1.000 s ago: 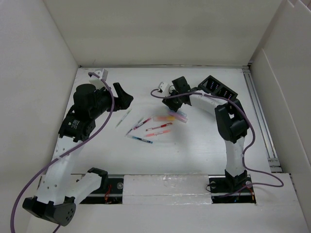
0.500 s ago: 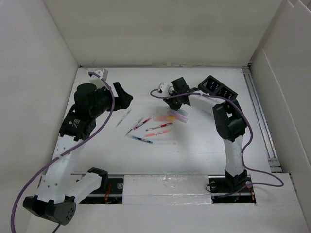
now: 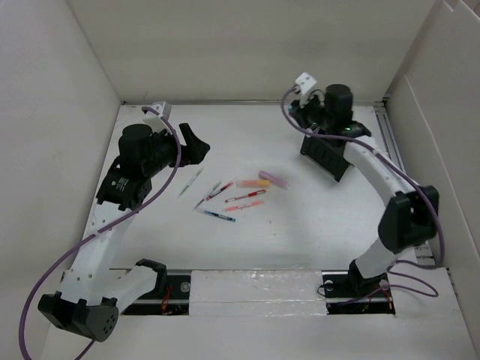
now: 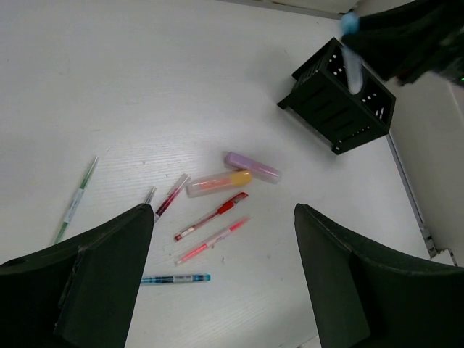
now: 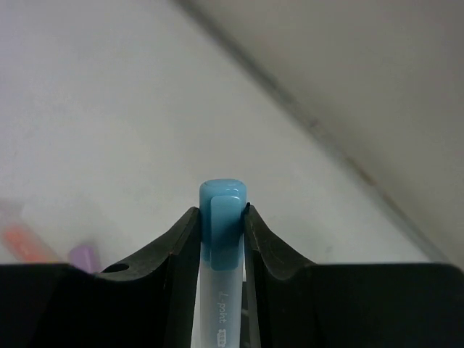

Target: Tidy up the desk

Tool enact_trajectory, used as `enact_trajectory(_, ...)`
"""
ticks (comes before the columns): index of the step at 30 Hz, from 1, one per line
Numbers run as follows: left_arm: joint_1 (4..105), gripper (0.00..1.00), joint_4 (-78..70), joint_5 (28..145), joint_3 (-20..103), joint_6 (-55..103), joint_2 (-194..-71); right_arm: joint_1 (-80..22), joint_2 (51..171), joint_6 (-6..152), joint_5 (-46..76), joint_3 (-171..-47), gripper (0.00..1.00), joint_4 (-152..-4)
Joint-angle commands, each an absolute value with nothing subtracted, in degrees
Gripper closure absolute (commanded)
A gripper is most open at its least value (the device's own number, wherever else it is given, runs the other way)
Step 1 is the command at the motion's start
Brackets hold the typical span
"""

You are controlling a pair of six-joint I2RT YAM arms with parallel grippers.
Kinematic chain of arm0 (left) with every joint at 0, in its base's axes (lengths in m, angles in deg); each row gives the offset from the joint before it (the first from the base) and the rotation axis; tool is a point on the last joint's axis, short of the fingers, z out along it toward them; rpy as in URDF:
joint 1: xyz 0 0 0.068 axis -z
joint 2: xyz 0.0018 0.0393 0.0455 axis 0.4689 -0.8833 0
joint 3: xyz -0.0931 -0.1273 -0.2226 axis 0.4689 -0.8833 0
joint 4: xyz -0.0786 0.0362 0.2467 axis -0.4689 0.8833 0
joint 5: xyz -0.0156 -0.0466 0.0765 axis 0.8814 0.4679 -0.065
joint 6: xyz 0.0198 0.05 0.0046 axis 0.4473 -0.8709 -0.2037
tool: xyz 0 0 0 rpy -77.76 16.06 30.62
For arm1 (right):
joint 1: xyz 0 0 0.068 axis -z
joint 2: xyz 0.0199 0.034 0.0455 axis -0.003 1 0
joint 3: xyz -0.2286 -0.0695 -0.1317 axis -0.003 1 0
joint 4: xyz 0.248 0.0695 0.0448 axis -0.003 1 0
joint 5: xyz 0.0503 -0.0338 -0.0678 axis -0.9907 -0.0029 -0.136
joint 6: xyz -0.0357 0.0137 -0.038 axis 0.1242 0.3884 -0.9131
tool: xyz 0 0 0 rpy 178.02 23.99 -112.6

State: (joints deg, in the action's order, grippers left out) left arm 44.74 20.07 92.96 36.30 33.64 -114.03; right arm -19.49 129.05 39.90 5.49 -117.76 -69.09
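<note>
On the white desk (image 3: 300, 232) several pens and highlighters lie loose: a green pen (image 3: 191, 181), a red pen (image 3: 245, 196), a blue pen (image 3: 216, 216), an orange highlighter (image 3: 251, 182) and a purple one (image 3: 274, 180). My right gripper (image 5: 221, 217) is shut on a clear pen with a light-blue cap (image 5: 221, 225), held upright. In the left wrist view that pen (image 4: 351, 61) hangs just above the black slotted organizer (image 4: 341, 105). My left gripper (image 4: 223, 214) stands wide open above the loose pens, holding nothing.
White panel walls border the desk on three sides. A metal rail (image 3: 401, 180) runs along the right edge. The organizer (image 3: 326, 154) lies tilted at the back right, under the right arm. In the left wrist view a pink pen (image 4: 214, 241) lies beside the red pen (image 4: 212, 216).
My right arm has lifted away from the pile of pens and swung back and right to above the organizer, carrying the blue-capped pen. The left arm has barely shifted.
</note>
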Motion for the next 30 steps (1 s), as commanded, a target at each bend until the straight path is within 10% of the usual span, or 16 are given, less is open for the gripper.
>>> enact_trajectory(1,44.75,0.26,15.79,95.88,36.56,34.14,-114.17,-13.65,117.85,46.46,-0.54,-112.12,1.00,-83.19)
enact_trajectory(12,44.75,0.25,14.29,98.61,36.12,35.63,-114.61,8.86,111.56,62.73,-14.43,-91.90,1.00,-111.95)
enact_trajectory(30,44.75,0.25,16.14,97.91,34.71,35.46,-112.85,12.39,119.04,62.56,-14.52,-86.36,0.98,-119.52)
